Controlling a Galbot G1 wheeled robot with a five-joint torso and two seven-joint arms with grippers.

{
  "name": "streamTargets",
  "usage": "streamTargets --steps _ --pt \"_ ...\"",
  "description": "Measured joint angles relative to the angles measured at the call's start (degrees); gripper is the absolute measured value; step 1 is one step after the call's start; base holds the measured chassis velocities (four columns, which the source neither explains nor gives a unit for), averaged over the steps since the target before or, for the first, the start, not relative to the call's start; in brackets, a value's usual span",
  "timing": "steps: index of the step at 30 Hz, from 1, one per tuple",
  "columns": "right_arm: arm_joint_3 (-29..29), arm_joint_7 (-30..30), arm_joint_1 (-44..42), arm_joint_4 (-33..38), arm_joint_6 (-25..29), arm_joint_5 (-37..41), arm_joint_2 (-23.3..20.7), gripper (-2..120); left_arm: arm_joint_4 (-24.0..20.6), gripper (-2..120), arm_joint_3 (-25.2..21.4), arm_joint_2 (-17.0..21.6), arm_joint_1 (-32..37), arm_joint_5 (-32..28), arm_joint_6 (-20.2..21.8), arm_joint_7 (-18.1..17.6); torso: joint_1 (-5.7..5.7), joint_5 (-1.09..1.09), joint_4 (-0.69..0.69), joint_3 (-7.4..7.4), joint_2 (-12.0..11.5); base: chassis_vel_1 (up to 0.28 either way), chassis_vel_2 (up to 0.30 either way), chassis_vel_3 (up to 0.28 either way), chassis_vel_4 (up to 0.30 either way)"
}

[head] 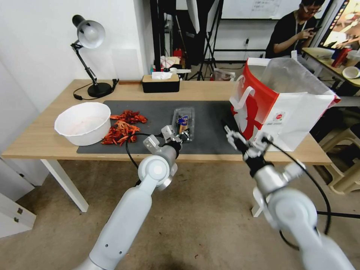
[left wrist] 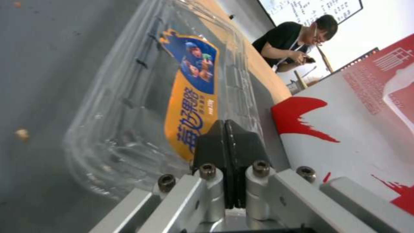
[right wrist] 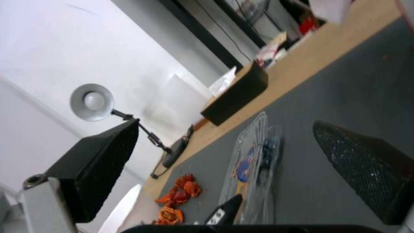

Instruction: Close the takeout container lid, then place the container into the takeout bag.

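The clear takeout container (head: 183, 123) lies on the dark mat (head: 157, 108). Its lid (left wrist: 142, 84) carries a blue and orange label. My left gripper (head: 178, 137) is at the container's near end. In the left wrist view this gripper (left wrist: 225, 123) has its fingers pressed together against the lid's near edge. I cannot tell if the rim is pinched between them. My right gripper (head: 233, 137) hovers open just in front of the red-and-white takeout bag (head: 285, 108), which stands upright to the right. The right wrist view shows the container (right wrist: 258, 152) between the spread fingers (right wrist: 362, 168).
A white bowl (head: 83, 123) and a pile of red crayfish shells (head: 123, 128) sit left of the container. A black tissue box (head: 160, 83) and a desk lamp (head: 92, 37) stand at the table's back. The bag sits near the table's right edge.
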Motion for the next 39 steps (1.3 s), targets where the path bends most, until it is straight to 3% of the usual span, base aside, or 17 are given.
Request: streamTargets --steps 8,17,20,24,29,39 --pt "-6.97 9.86 13.77 -10.28 -6.03 6.76 1.49 100 0.28 0 -1.02 -0.04 0.12 -0.22 -0.20 -0.07 -0.01 0.00 -0.01 0.00 0.00 0.000 0.000 0.000 0.000" --pt "-10.91 12.54 21.31 -17.27 -9.59 7.23 3.75 100 0.47 0 -1.36 0.22 0.40 -0.35 -0.48 0.44 -0.01 0.01 -0.01 0.00 0.00 0.000 0.000 0.000 0.000" --pt "-13.34 15.66 25.58 -20.72 -15.02 6.76 5.45 100 0.75 0 -1.74 0.08 0.92 -0.35 -0.80 0.66 -0.02 0.00 0.00 0.00 0.01 0.000 0.000 0.000 0.000" --pt "-15.56 17.78 28.39 -23.23 -21.07 6.46 6.61 100 0.88 0 -2.45 0.00 1.38 -0.34 -1.03 0.91 -0.02 0.00 -0.01 0.00 0.01 0.000 0.000 0.000 0.000" --pt "-17.35 20.04 30.38 -24.74 -24.81 8.36 7.63 100 0.63 0 -2.94 0.21 1.50 -0.59 -1.07 0.92 -0.02 0.00 0.00 0.00 0.01 0.000 0.000 0.000 0.000" --pt "-17.89 23.16 32.62 -27.67 -28.68 11.66 8.97 100 0.69 0 -3.00 0.17 1.22 -0.89 -1.12 0.60 -0.02 0.01 -0.01 0.00 0.01 0.000 0.000 0.000 0.000"
